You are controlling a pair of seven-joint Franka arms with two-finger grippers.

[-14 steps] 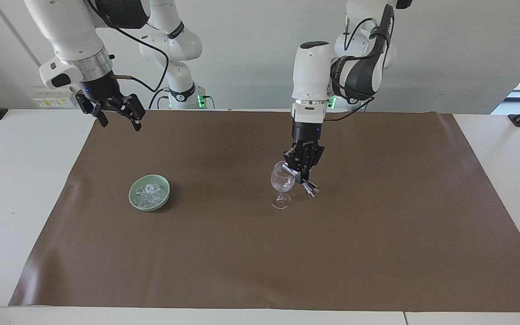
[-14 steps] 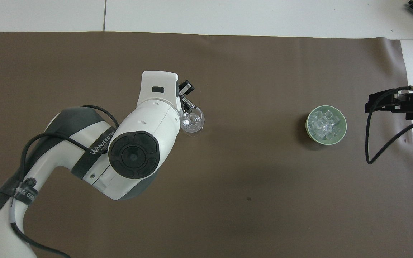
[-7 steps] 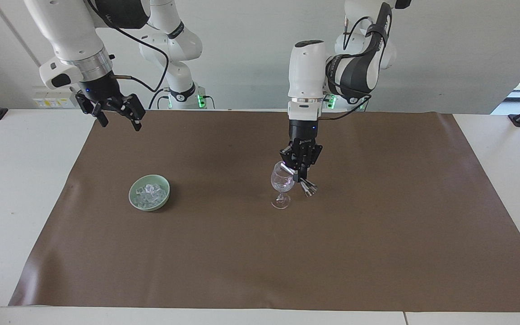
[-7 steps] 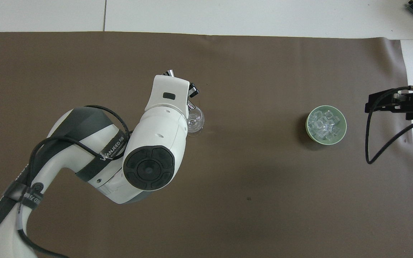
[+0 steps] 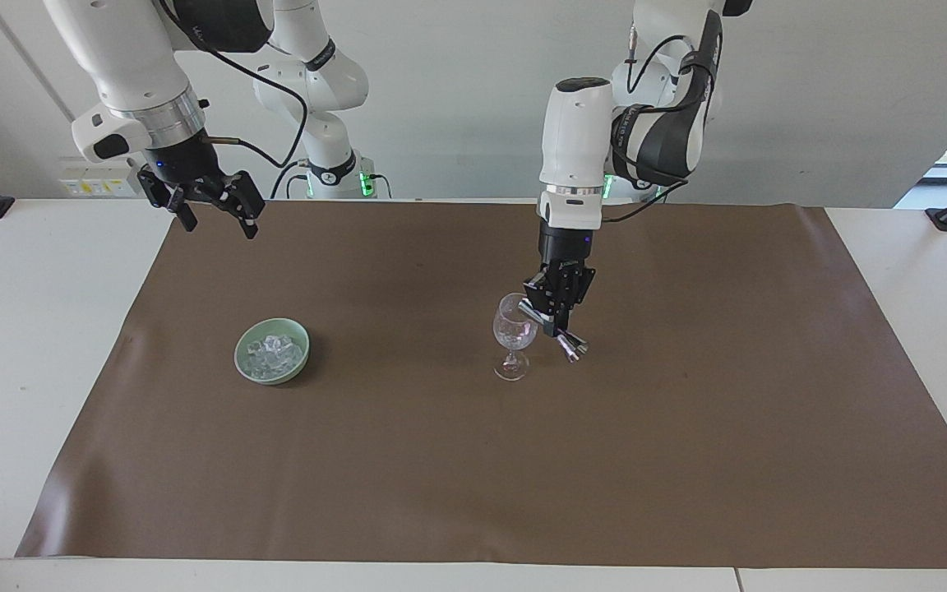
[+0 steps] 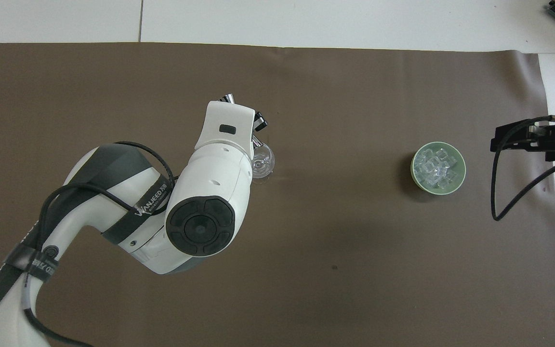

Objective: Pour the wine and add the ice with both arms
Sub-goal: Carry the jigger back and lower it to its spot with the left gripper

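The ice [image 5: 274,353] is a heap of small clear cubes lying in a pale green bowl [image 5: 243,359], which stands on the brown mat [image 5: 687,460] toward the right arm's end of the surface [image 5: 30,345]; in the overhead view the bowl sits at about three o'clock from the mat's middle. A clear stemmed glass [image 5: 513,333] stands upright on the mat near its middle, well apart from the bowl and level with it, at nine o'clock from the bowl in the overhead view. The left claw [image 5: 570,344] hangs pointing down just beside the glass, on the side toward the left arm's end, its tips nearly together; one end of a small metal tool reaches to the glass's rim, though whether it touches cannot be told. The tool is gripped between its tips. The left arm [image 6: 195,212] covers part of the glass from above. The right claw [image 5: 219,215] waits in the air over the mat's edge at the right arm's end, its fingers spread apart and holding nothing.
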